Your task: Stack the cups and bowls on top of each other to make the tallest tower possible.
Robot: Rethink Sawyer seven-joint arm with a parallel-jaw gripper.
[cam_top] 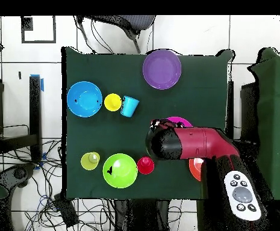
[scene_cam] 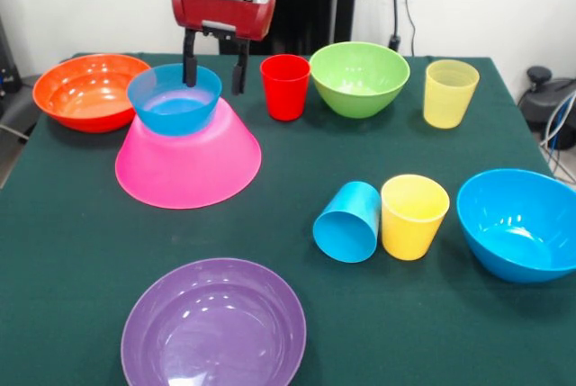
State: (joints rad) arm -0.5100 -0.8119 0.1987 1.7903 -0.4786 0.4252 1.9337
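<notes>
Purple bowl (scene_cam: 213,325) upright, glossy, tower (scene_cam: 184,139) pink-based

red arm (cam_top: 196,144), black end effector (scene_cam: 214,67)

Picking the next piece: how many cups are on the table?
4: red cup beside the green bowl, pale yellow cup far right, blue cup tipped over against the upright yellow cup.

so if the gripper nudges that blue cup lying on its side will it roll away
Probably. The blue cup lies on its side, so a sideways push would likely roll it in a curve, since it tapers. The yellow cup stands close beside it and may block it. It looks like thin plastic, likely light.
</notes>
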